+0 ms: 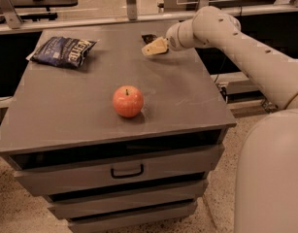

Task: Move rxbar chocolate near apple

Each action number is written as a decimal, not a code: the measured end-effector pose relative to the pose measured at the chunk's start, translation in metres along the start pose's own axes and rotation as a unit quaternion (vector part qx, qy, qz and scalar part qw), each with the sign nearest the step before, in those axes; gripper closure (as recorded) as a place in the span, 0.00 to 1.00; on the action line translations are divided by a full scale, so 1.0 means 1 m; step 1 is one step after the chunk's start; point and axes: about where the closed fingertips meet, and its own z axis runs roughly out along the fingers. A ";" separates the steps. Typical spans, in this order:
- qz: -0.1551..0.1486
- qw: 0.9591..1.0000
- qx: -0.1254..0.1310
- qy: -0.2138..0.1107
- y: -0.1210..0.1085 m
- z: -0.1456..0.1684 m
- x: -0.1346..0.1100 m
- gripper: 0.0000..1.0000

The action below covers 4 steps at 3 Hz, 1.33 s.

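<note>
The rxbar chocolate (148, 37) is a small dark bar lying at the far edge of the grey cabinet top (90, 115), partly hidden behind my gripper. My gripper (154, 47) hovers just in front of and over the bar, reaching in from the right. The orange-red apple (127, 101) stands upright near the middle front of the top, well apart from the bar and the gripper.
A dark-blue chip bag (63, 51) lies at the far left of the top. The cabinet has drawers below with a handle (126, 171). My white arm (245, 47) crosses the right side. A rail and shelves stand behind the cabinet.
</note>
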 end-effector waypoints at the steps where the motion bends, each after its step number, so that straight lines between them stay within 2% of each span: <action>1: 0.021 1.000 -0.005 0.002 -0.003 0.006 0.008 0.42; 3: 0.037 0.999 -0.014 0.008 0.001 0.007 0.018 0.88; 4: 0.023 0.999 -0.021 -0.007 0.003 -0.014 0.003 1.00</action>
